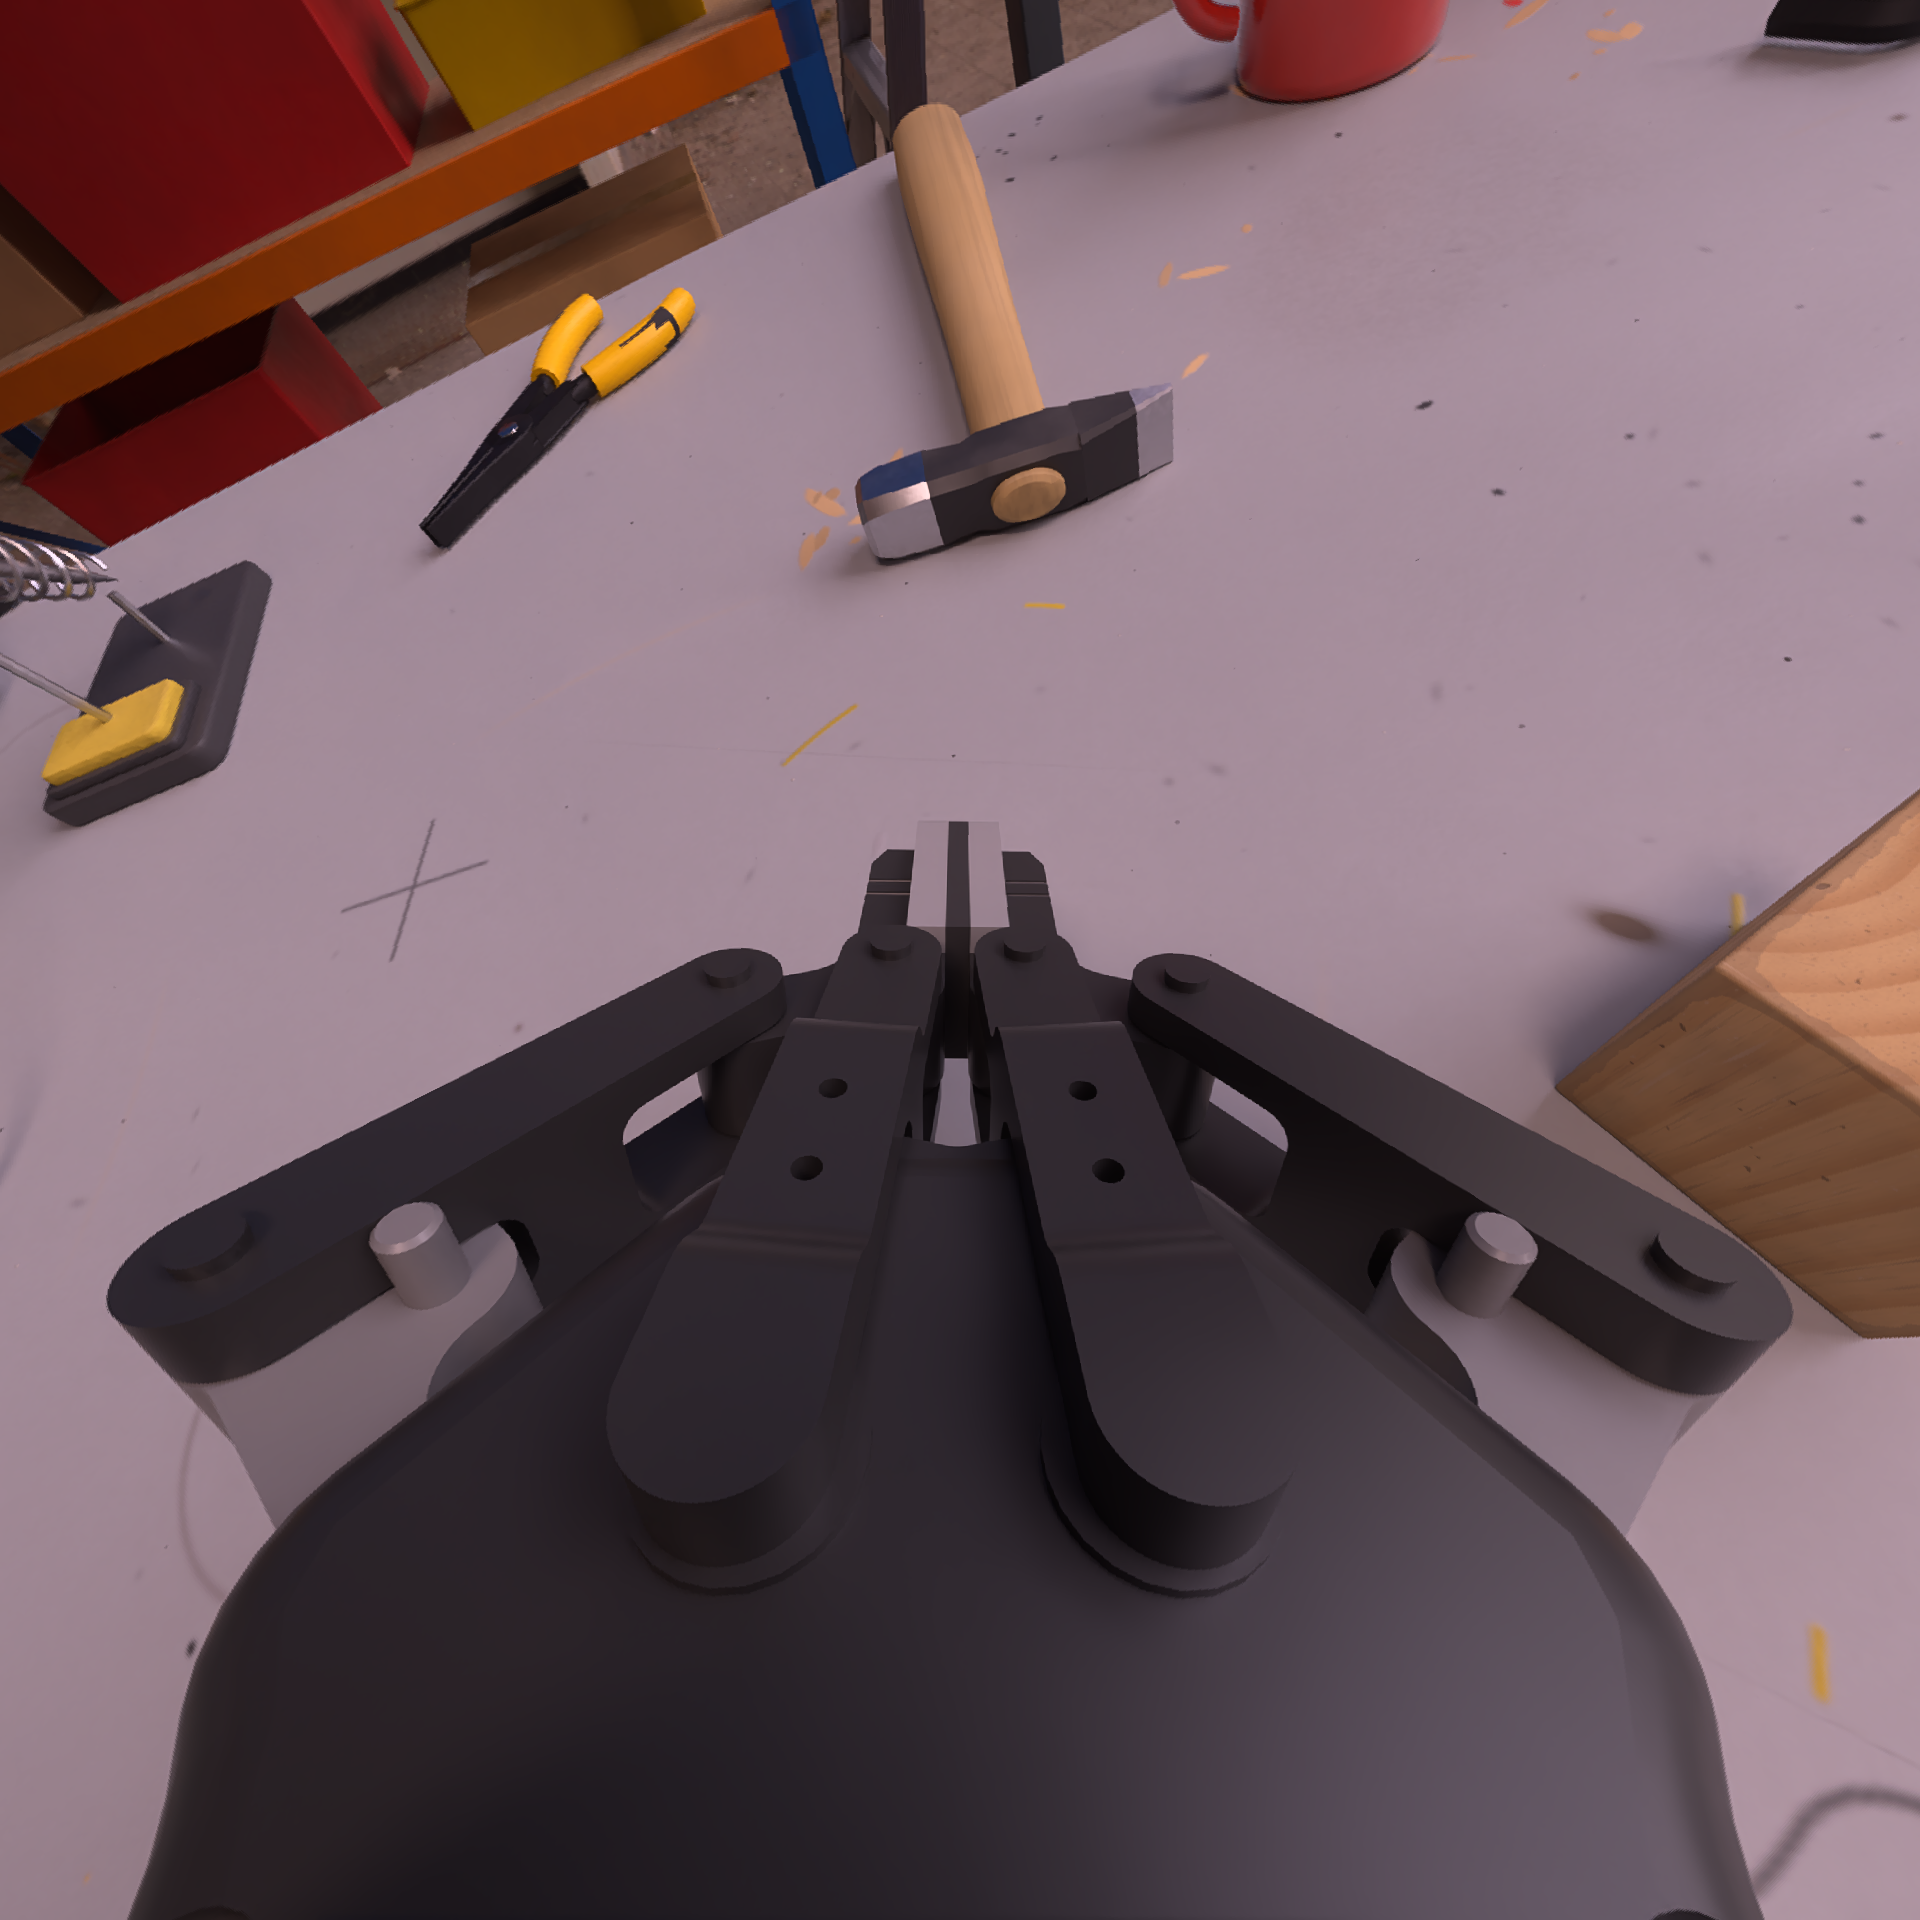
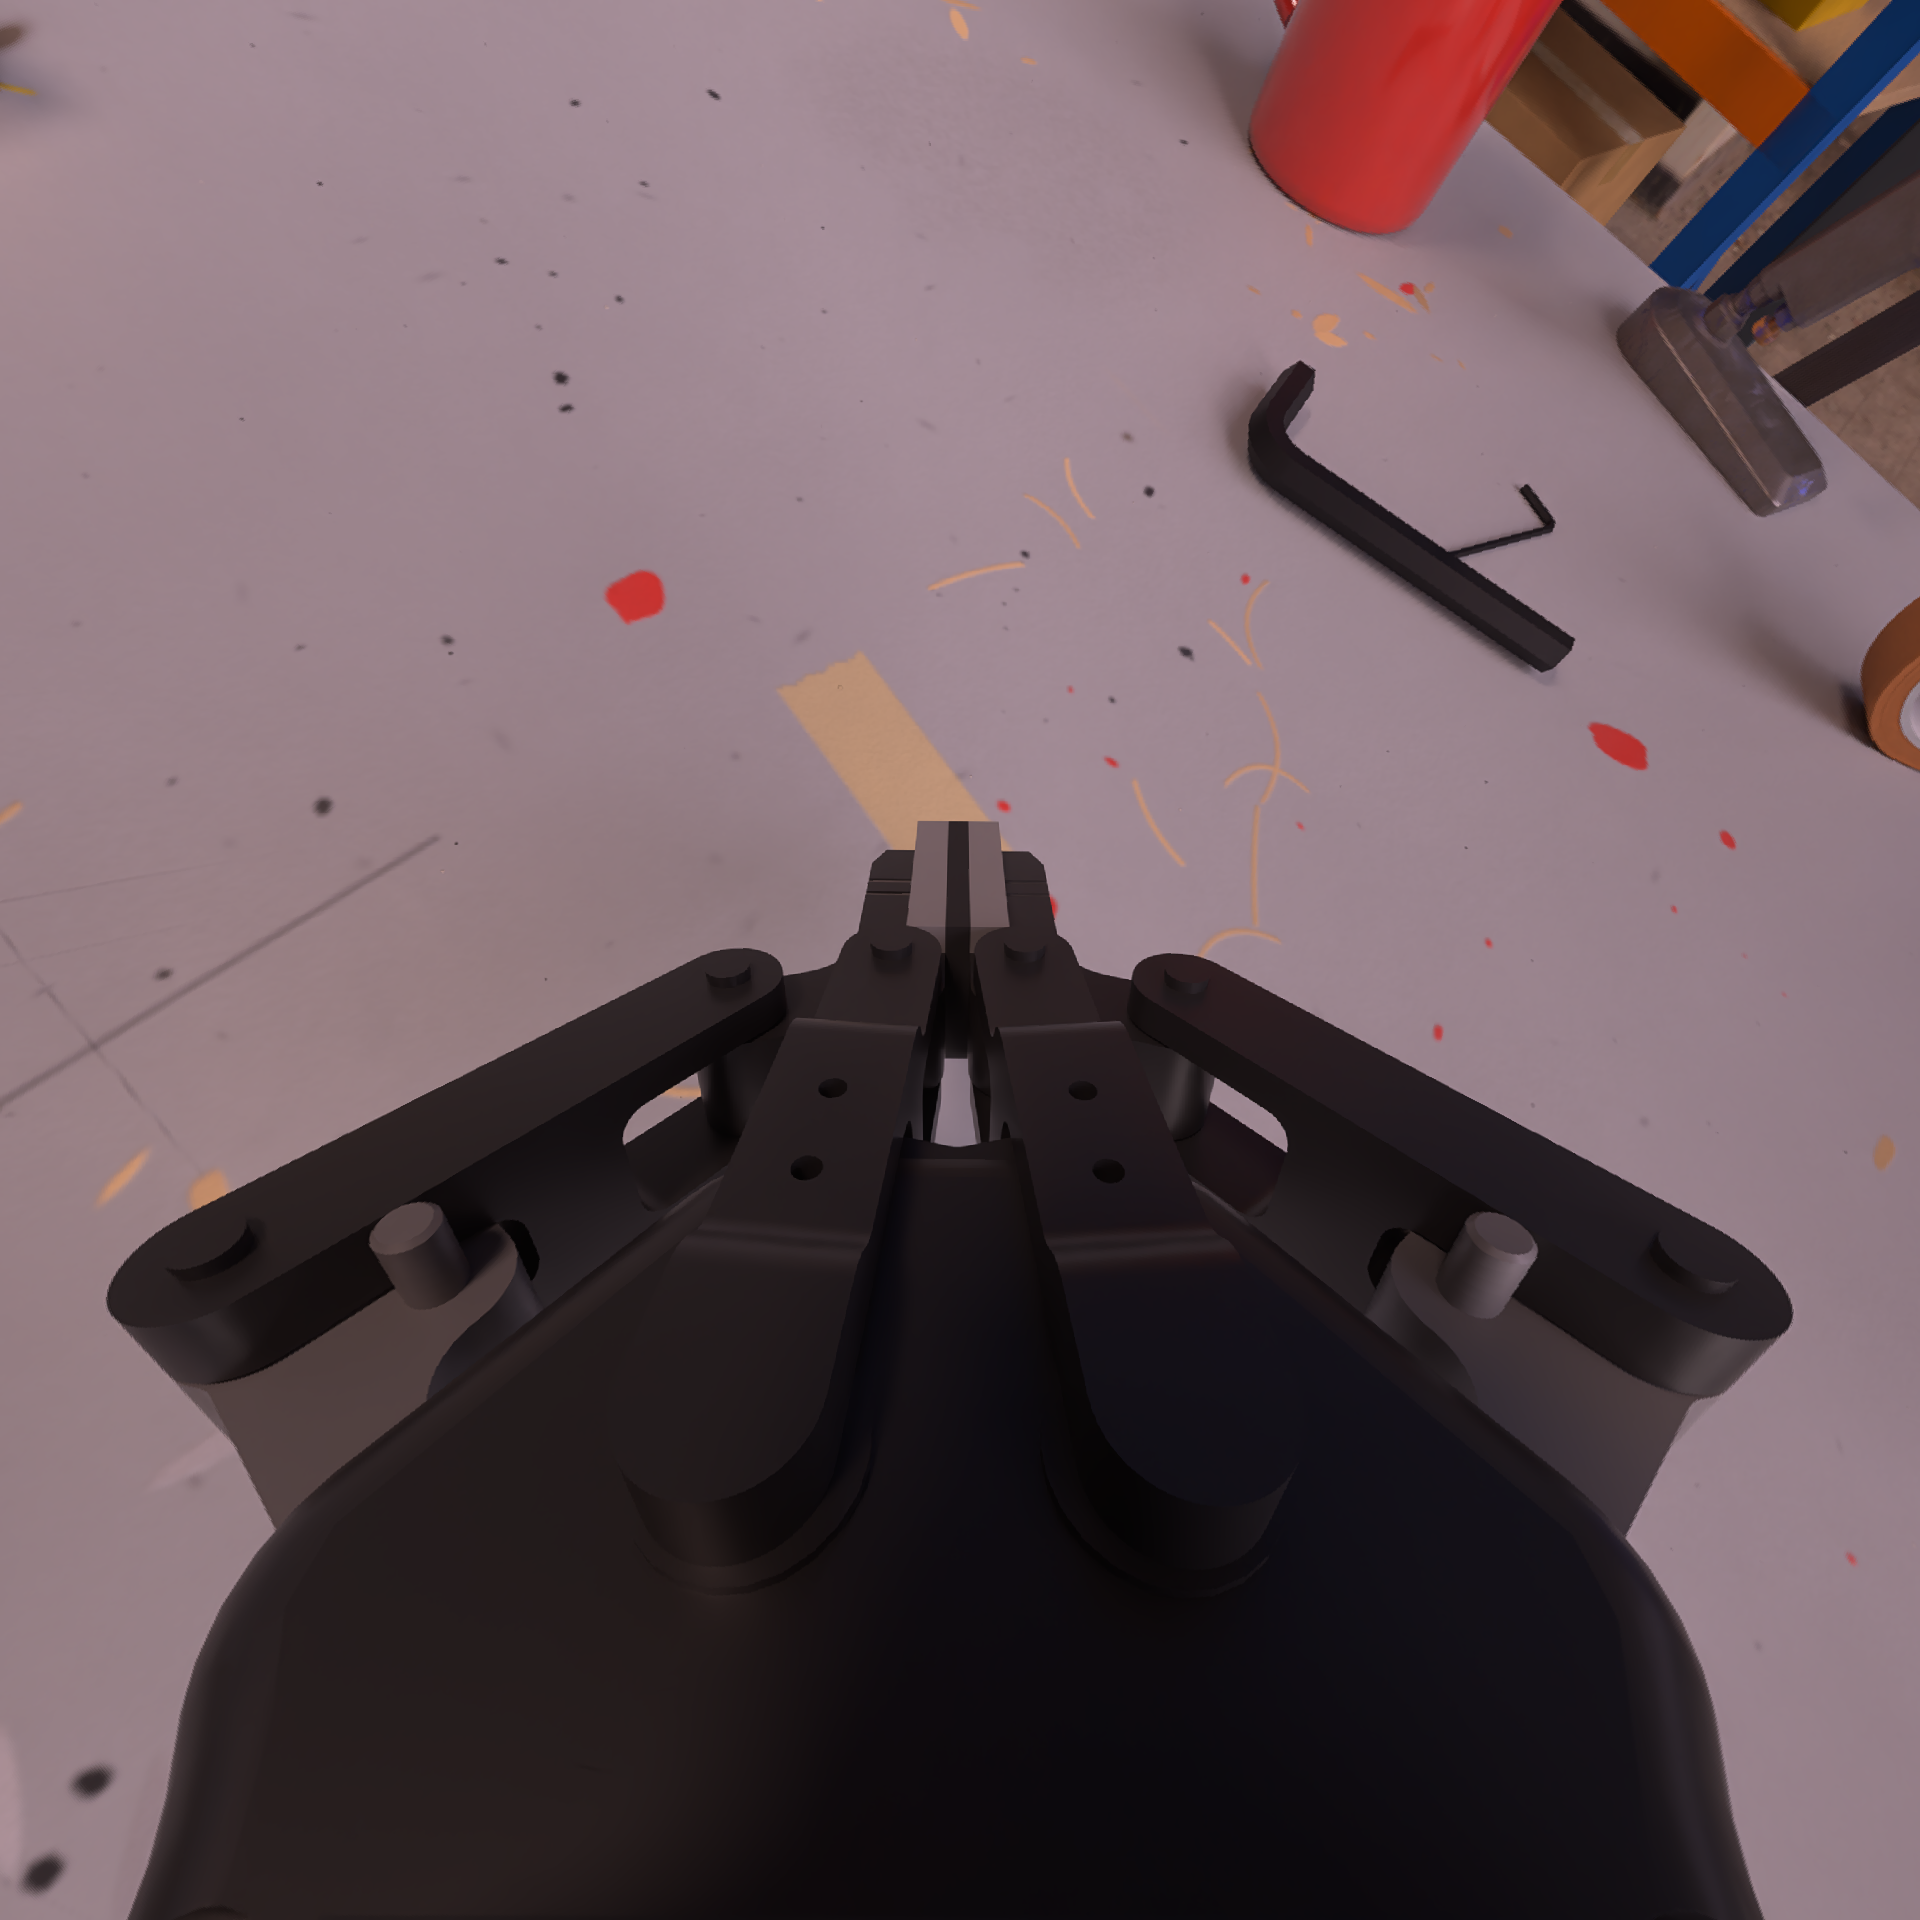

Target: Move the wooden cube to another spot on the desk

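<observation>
The wooden cube (image 1: pixel 1787 1081) stands on the grey desk (image 1: pixel 1351 675) at the right edge of the left wrist view, cut off by the frame. My left gripper (image 1: pixel 957 836) is shut and empty, hovering over bare desk to the left of the cube, apart from it. My right gripper (image 2: pixel 957 836) is shut and empty over the desk (image 2: pixel 416 416), its tips above a strip of tan tape (image 2: pixel 878 743). The cube does not show in the right wrist view.
Left wrist view: a hammer (image 1: pixel 997 364), yellow-handled pliers (image 1: pixel 561 410), a soldering stand with yellow sponge (image 1: pixel 156 696), a red mug (image 1: pixel 1330 42), and shelving with red and yellow bins (image 1: pixel 208 125) past the desk edge. Right wrist view: a red cylinder (image 2: pixel 1371 114), a black hex key (image 2: pixel 1392 520), a tape roll (image 2: pixel 1896 686).
</observation>
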Tool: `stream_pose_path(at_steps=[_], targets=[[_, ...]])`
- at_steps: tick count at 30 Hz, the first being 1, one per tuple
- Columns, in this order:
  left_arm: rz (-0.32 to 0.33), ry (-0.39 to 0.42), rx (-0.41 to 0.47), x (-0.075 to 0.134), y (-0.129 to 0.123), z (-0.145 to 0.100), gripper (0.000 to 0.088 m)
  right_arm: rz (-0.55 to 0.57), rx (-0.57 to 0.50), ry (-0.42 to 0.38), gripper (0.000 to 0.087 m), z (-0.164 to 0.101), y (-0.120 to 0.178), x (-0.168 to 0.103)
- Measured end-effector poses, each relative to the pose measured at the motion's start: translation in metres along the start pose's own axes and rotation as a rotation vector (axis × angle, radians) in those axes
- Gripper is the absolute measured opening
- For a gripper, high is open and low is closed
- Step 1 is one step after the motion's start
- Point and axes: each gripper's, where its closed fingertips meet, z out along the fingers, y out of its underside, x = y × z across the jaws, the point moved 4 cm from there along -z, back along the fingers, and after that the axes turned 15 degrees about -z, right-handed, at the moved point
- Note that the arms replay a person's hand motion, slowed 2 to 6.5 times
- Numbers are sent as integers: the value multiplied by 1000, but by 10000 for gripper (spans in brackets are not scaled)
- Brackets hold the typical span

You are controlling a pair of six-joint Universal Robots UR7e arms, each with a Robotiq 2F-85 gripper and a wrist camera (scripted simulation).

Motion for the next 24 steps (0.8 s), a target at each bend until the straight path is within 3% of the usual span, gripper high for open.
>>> stream_pose_path(at_steps=[14, 24], targets=[[1, -28, 9, -7, 0, -4, 0, -50, 39, -37, 0, -2, -4, -5], [6, 55, 54, 3, -2, -11, 0, -70, 95, -93, 0, -3, -9, -11]])
